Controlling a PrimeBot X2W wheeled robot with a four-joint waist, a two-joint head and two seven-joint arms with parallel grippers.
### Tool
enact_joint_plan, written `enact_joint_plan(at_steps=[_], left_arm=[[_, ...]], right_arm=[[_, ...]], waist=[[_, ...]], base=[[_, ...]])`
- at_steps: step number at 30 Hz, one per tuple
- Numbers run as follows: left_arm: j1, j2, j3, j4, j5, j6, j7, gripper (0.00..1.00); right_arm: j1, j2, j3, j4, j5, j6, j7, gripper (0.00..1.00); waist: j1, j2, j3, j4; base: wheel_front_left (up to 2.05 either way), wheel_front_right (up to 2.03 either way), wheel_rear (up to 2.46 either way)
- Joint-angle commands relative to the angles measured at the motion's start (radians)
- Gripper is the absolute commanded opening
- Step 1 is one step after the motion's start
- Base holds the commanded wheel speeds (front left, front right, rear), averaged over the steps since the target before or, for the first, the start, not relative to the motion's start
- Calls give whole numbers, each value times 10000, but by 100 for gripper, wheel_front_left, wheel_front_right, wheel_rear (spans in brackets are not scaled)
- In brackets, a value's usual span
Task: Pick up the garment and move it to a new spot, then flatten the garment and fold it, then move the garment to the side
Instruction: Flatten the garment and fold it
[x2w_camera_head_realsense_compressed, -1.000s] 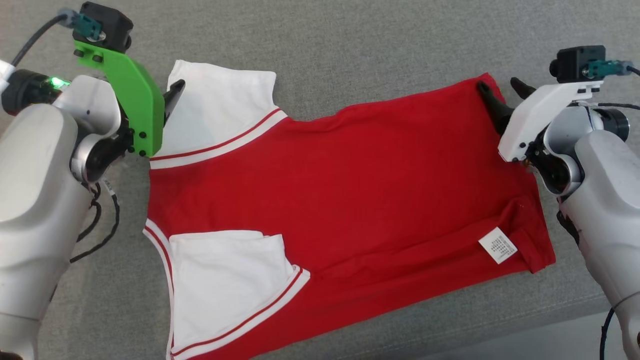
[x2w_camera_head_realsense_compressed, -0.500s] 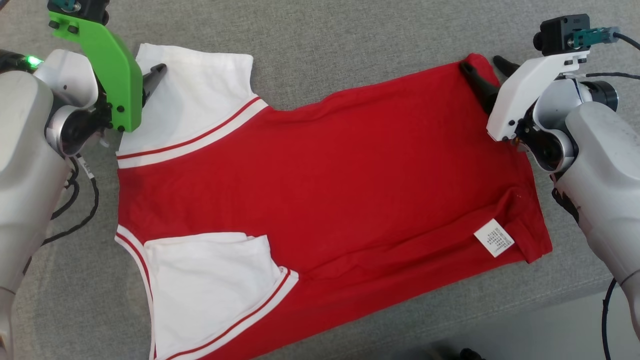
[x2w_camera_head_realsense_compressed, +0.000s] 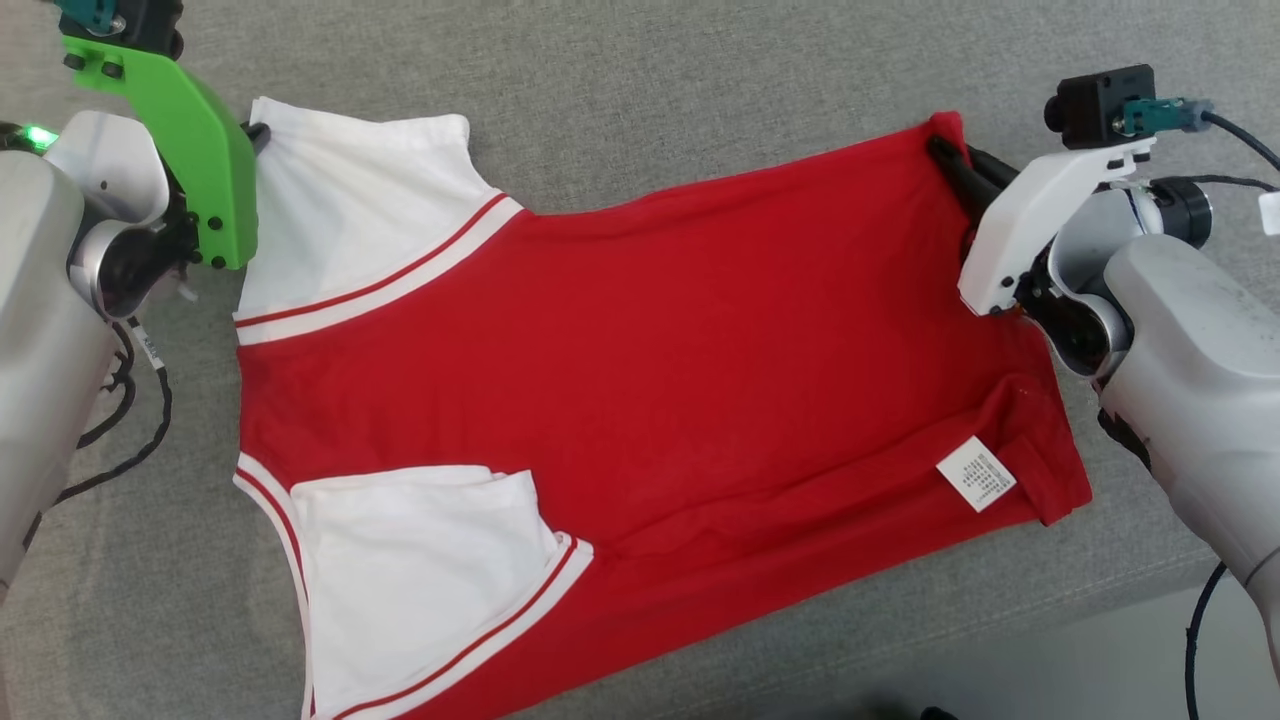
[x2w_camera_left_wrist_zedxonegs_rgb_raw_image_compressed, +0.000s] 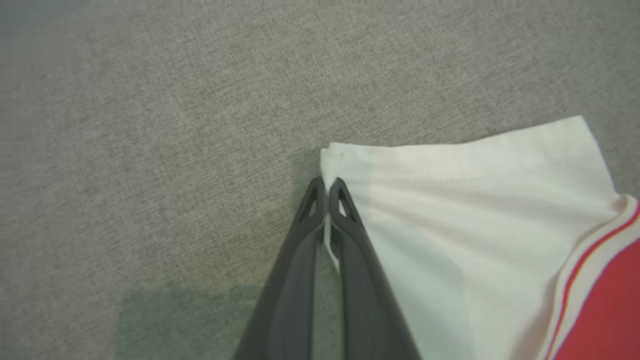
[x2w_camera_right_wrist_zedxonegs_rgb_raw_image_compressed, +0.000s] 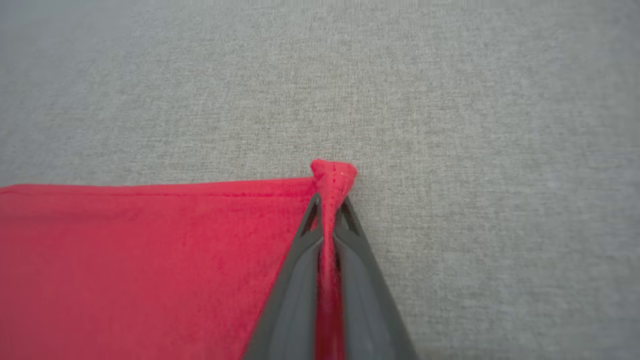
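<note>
1. My left pincer (x2w_camera_left_wrist_zedxonegs_rgb_raw_image_compressed: 326, 192) is pressed together on the outer corner of the white sleeve (x2w_camera_left_wrist_zedxonegs_rgb_raw_image_compressed: 450, 200). A sliver of white cloth shows between the fingers, and the rest of the sleeve spreads away to the right of the tips.
2. My right pincer (x2w_camera_right_wrist_zedxonegs_rgb_raw_image_compressed: 328, 207) is also pressed together, pinching the red hem corner (x2w_camera_right_wrist_zedxonegs_rgb_raw_image_compressed: 334, 172), which bunches just beyond the tips. The red cloth lies flat to its left.
3. A second ago the right fingers stood spread astride that corner, one on the cloth and one off it, and the left only nosed at the sleeve's edge. Both have since closed.
4. The garment (x2w_camera_head_realsense_compressed: 640, 350) lies between my two pincers on the grey fabric surface (x2w_camera_head_realsense_compressed: 700, 80), mostly flat. Its far edge runs from one grip to the other. Behind the left pincer, towards my body, the other sleeve (x2w_camera_head_realsense_compressed: 420, 560) is folded in over the red. A care label (x2w_camera_head_realsense_compressed: 975, 473) is turned out behind the right pincer.
5. I judge that the grasp is done and both far corners are mine to carry together, either to tension the cloth or to bring that edge over for the fold. The left bite looks thin, so it may slip if I pull hard.
</note>
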Motion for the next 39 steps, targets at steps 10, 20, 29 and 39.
enact_joint_plan(at_steps=[10,20,29,39], left_arm=[[246,21,-614,160,-607,12,-892,0],[957,512,-1596,-1181,-1658,12,-834,0],[1751,1524,-2492,-3307,-3072,12,637,0],[2493,2040,-2893,-4951,-4352,95,2213,0]], right_arm=[[-57,224,137,1492,-58,-27,-2101,0],[886,57,538,1855,582,-27,-2524,0],[1629,-331,1001,1818,1171,-27,-2351,0],[1777,-839,1917,1672,1532,-27,-1361,0]], waist=[[-1,0,-1121,401],[-1,0,-2528,827],[-1,0,-3505,1225],[-1,0,-3811,1444]], base=[[0,0,0],[0,0,0],[0,0,0],[0,0,0]])
